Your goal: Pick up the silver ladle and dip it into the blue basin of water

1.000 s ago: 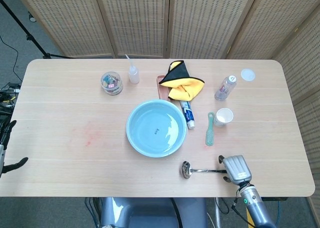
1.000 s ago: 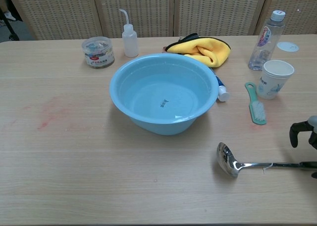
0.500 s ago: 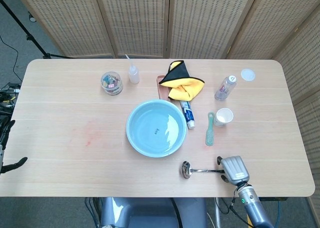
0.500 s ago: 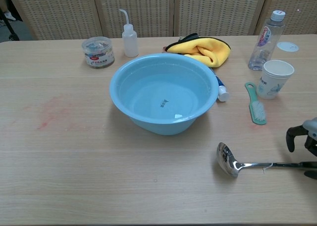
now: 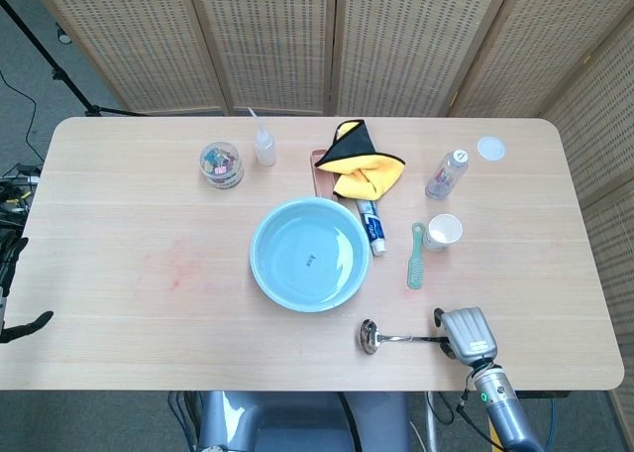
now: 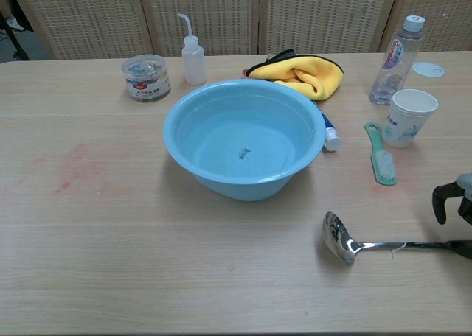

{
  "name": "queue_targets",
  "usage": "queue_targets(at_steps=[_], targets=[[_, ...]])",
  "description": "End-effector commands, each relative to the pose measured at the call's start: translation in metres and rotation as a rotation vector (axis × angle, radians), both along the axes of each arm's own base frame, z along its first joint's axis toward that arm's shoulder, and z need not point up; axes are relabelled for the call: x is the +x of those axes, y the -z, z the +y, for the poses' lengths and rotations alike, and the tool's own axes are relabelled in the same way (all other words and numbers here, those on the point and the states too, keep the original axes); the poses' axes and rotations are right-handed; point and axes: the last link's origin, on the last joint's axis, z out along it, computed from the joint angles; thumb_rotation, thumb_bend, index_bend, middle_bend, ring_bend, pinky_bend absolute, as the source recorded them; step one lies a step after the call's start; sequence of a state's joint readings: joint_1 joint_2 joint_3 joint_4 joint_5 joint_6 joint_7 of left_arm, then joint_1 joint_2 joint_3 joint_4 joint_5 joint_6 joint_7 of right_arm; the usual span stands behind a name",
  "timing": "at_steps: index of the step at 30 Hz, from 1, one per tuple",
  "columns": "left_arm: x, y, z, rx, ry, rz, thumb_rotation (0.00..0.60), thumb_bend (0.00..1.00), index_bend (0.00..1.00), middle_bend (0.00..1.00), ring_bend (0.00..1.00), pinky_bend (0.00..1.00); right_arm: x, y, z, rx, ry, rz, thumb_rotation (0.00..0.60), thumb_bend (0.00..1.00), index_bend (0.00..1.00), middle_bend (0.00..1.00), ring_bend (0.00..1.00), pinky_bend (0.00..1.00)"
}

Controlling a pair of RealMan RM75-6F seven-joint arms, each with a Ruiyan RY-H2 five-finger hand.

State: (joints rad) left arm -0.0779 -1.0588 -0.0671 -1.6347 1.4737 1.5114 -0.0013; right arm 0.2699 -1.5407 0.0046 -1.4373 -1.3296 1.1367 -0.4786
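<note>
Right hand (image 5: pixel 466 333), grip state unclear, over ladle (image 6: pixel 354 244) handle end lower right; risks slipping, tipping toward basin (image 6: pixel 243 141).

We see the table (image 5: pixel 119 224) from above. The blue basin (image 5: pixel 308 254) sits near the middle, water in it. The silver ladle (image 5: pixel 396 339) lies flat near the front edge, bowl toward the basin, handle running to our right hand (image 5: pixel 466 335), which sits at the handle's end; grip unclear. Our left hand (image 5: pixel 12 293) shows dark at the far left edge, off the table. Behind the basin: a jar (image 5: pixel 221 164), a squeeze bottle (image 5: pixel 264 144), a yellow cloth (image 5: pixel 363 165). Toothpaste (image 5: pixel 370 224) lies just right of the basin, then a green brush (image 5: pixel 417 256), a paper cup (image 5: pixel 443 231), a water bottle (image 5: pixel 447 174), a white lid (image 5: pixel 490 148).
</note>
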Motion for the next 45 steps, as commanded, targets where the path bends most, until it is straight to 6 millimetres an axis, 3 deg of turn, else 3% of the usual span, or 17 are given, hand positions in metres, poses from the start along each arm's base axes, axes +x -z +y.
queue_targets(at_steps=[1,5,31,45], targets=[[0.000,0.000,0.000,0.000,0.001,0.000,0.600,0.00,0.00,0.00,0.00,0.00,0.000,0.001,0.001,0.004,0.000,0.001,0.600,0.26,0.48,0.87,0.94,1.00],[0.000,0.000,0.000,0.001,-0.001,0.000,0.600,0.00,0.00,0.00,0.00,0.00,0.001,0.004,0.002,0.010,0.002,-0.002,0.600,0.31,0.48,0.87,0.94,1.00],[0.000,0.000,-0.001,0.005,-0.003,0.004,0.600,0.00,0.00,0.00,0.00,0.00,0.004,0.013,0.002,0.066,0.046,0.031,0.600,0.34,0.48,0.86,0.94,1.00],[0.000,0.001,0.000,0.001,-0.004,0.006,0.600,0.00,0.00,0.00,0.00,0.00,0.007,0.018,-0.001,0.085,0.048,0.034,0.600,0.42,0.48,0.86,0.94,1.00]])
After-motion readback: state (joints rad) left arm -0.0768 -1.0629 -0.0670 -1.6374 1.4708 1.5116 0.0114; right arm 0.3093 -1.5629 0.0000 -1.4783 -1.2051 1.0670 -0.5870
